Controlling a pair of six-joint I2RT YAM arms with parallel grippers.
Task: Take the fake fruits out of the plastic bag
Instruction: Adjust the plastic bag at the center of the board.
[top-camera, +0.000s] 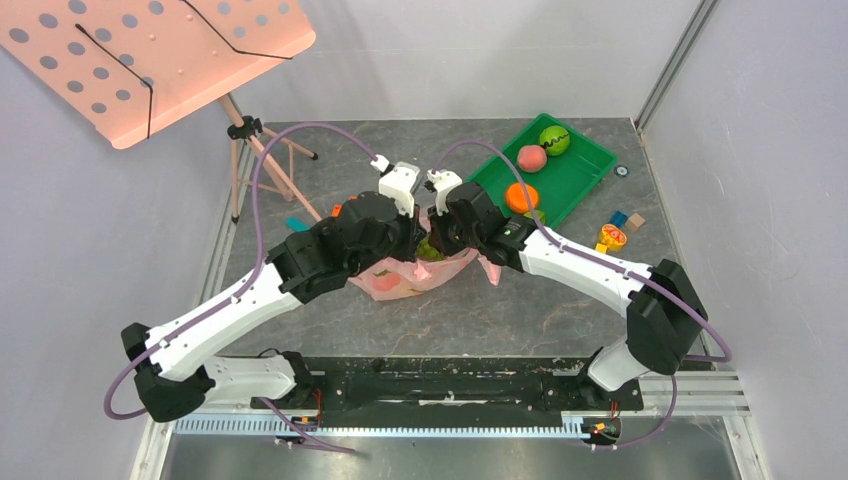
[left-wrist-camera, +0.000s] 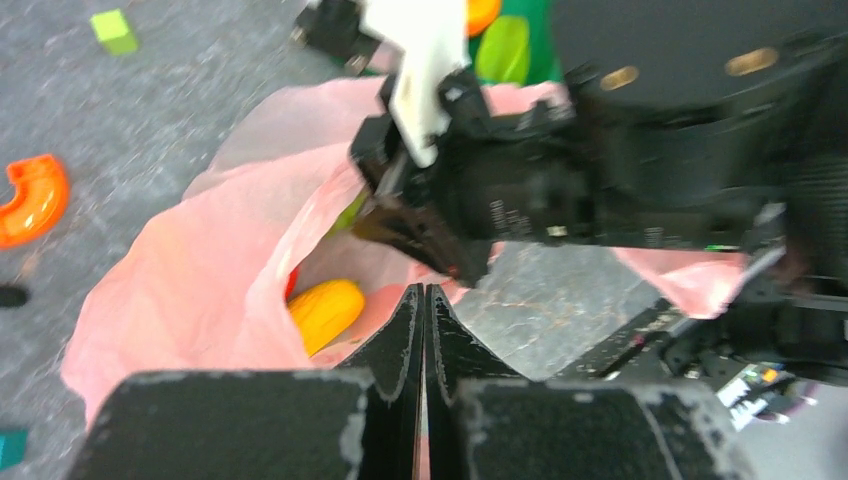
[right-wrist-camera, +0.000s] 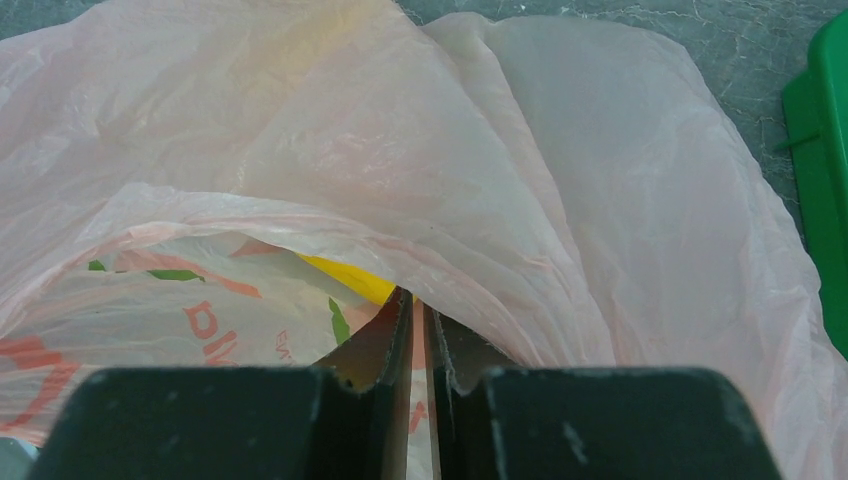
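The pink plastic bag (top-camera: 410, 278) lies crumpled at the middle of the table, with both wrists meeting over its mouth. In the left wrist view the bag (left-wrist-camera: 200, 260) gapes open. Inside it are a yellow fruit (left-wrist-camera: 325, 312), a sliver of red one (left-wrist-camera: 291, 283) and a bit of green one (left-wrist-camera: 346, 214). My left gripper (left-wrist-camera: 425, 295) is shut well above the bag, with nothing between its fingers. My right gripper (right-wrist-camera: 420, 302) is shut on a fold of the bag (right-wrist-camera: 560, 190), printed film showing in the narrow gap. A yellow fruit (right-wrist-camera: 350, 276) peeks from under that fold.
A green tray (top-camera: 582, 168) at the back right holds a green ball (top-camera: 554, 139), a pink peach (top-camera: 532, 158) and an orange fruit (top-camera: 521, 197). Small toys (top-camera: 612, 237) lie beside it. A pink music stand (top-camera: 150, 60) on a tripod (top-camera: 250, 150) stands back left.
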